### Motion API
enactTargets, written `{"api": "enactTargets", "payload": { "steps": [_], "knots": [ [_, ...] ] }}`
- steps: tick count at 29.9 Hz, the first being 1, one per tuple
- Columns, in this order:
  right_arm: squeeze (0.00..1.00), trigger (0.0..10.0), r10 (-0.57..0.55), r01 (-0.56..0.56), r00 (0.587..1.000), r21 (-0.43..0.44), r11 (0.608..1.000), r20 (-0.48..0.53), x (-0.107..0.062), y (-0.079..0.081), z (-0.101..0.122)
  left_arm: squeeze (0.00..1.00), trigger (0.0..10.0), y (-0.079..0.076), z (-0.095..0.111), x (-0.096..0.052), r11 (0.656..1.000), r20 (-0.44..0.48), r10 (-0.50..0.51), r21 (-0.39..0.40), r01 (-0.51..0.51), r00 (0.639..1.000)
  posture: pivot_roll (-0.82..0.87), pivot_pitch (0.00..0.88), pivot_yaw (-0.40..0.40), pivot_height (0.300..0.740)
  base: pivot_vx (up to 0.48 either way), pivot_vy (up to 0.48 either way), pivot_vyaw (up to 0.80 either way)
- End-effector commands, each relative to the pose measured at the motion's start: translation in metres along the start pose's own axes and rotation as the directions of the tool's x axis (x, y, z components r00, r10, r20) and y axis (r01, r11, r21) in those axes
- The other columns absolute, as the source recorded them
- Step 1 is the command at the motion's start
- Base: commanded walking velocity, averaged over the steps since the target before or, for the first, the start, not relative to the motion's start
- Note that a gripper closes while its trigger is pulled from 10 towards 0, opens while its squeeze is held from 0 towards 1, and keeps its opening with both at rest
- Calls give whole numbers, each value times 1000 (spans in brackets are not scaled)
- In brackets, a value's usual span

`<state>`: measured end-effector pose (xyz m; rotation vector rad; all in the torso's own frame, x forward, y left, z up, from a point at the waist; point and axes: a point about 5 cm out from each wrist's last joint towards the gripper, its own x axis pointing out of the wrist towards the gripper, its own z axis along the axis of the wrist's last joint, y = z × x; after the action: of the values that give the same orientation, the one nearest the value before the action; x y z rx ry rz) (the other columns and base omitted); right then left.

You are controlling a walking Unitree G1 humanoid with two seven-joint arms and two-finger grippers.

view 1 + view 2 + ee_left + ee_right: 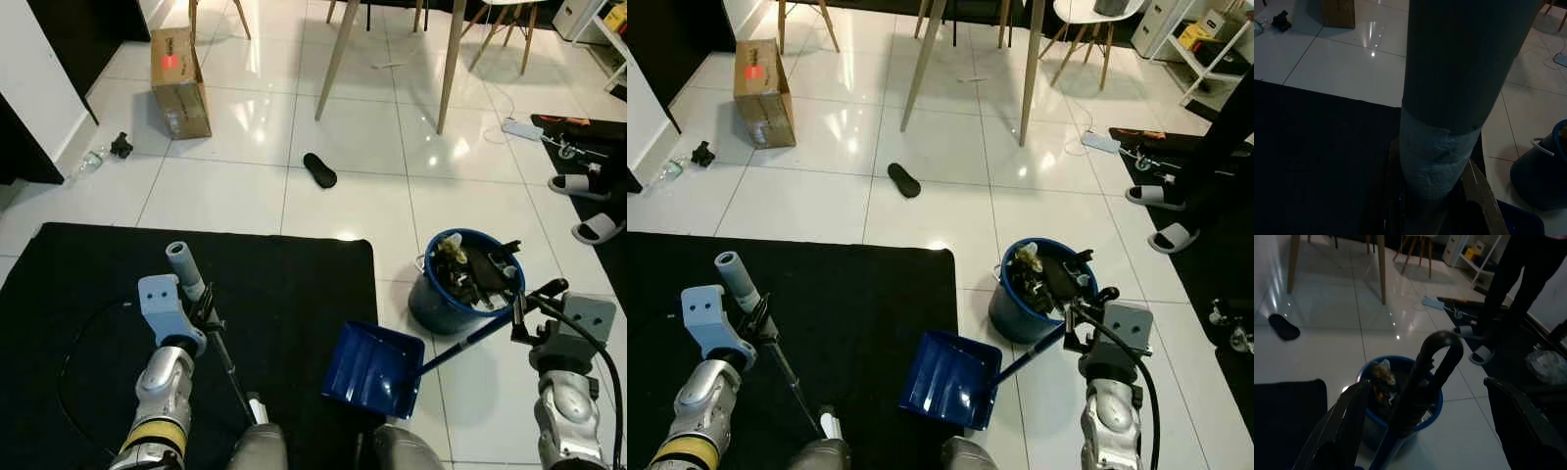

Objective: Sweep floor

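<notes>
My left gripper [206, 311] is shut on a broom handle [186, 264] with a grey top and a thin black shaft, low over the black mat [88, 294]. In the left wrist view the handle [1449, 98] stands between the fingers [1480, 196]. My right gripper [524, 318] is open around the dustpan handle [470, 341], whose black hooked end [1437, 352] sticks out past the fingers [1347, 421]. The blue dustpan [374, 368] sits tilted at the mat's right edge, just left of a blue bucket [431, 304] full of rubbish. The broom head is hidden.
A black sole-shaped item [319, 169] lies on the white tiles ahead. A cardboard box [178, 83] stands far left, with table and chair legs [451, 69] beyond. On the right are a power strip [521, 128], slippers [598, 229] and a person's dark legs [1513, 274].
</notes>
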<state>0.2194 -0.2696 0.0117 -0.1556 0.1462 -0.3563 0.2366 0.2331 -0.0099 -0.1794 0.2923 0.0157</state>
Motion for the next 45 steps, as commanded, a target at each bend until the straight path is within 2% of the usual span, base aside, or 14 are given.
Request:
{"api": "enactTargets", "payload": {
  "steps": [1, 6, 26, 32, 40, 45],
  "knots": [
    [0, 10000, -16, 15, 1000, -17, 1000, -22, 0, -3, -5, 0, 10000, -10, -28, -9, 996, -108, 7, -88, -17, 994, 193, 52, -117, 740, 0, 0, 0],
    [0, 10000, -38, 38, 996, -6, 999, -80, 7, 1, -10, 0, 10000, -8, -25, -8, 995, -93, 47, -80, -55, 995, 194, 61, -117, 740, 0, 0, 0],
    [0, 10000, -44, 44, 991, -4, 999, -126, 23, 17, -6, 0, 10000, -7, -26, -11, 991, -74, 90, -94, -96, 993, 206, 76, -133, 740, 0, 0, 0],
    [0, 10000, -19, 18, 986, -6, 1000, -168, 28, 23, -7, 0, 10000, -8, -25, -11, 988, -61, 107, -107, -113, 992, 204, 89, -134, 740, 0, 0, 0],
    [0, 10000, -1, 1, 986, 1, 1000, -167, 37, 28, 1, 0, 10000, -9, -24, -11, 983, -43, 128, -124, -132, 991, 197, 110, -150, 740, 0, 0, 0],
    [0, 10000, 66, -69, 982, -13, 998, -179, 42, 39, 5, 0, 10000, -11, -25, -12, 980, -35, 143, -138, -146, 989, 197, 119, -166, 740, 0, 0, 0]
  ]
}}
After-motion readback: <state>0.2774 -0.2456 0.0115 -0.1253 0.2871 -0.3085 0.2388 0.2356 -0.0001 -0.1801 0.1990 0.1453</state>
